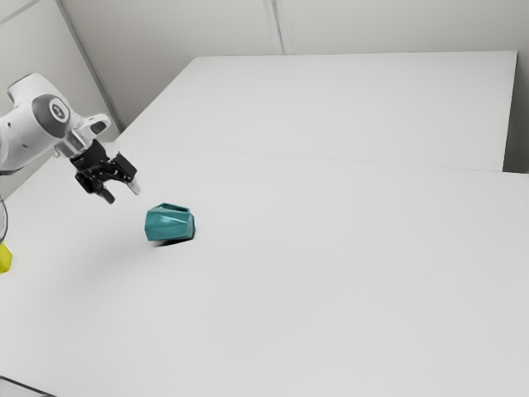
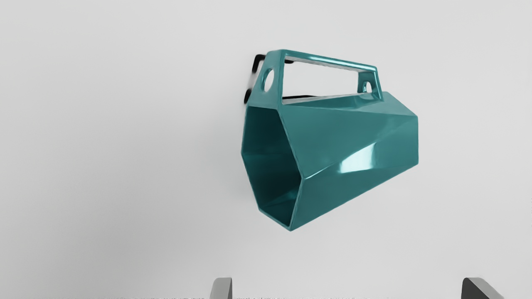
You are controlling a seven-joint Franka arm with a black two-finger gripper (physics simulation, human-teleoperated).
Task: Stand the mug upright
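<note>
White tabletop, broad and plain, pale wall behind it. At the exterior view's left edge, a yellow object, partly cut off; kind not clear.

Mug: teal, faceted, lying on its side on the tabletop. Not upright. Wrist view shows the open mouth at the wider end, body narrowing toward the base. Handle juts from one side of the body, a long bar with a gap beneath. Dark shadow along the mug's underside.

End effector: raised, near the mug, on the side toward the exterior view's left. Fingers wide apart, nothing between them, neither one touching the mug.

Step in hand, as judged: getting hold of the mug. Next move calls for bringing the spread fingers down and across to the mug, to straddle the body or take the handle, then closing. After that, a lift and roughly a quarter turn, so the base meets the tabletop and the mouth faces up. Likely trouble: slanted facets could let the mug slip or roll under an off-centre squeeze. A grip square across the body looks the safer choice.
</note>
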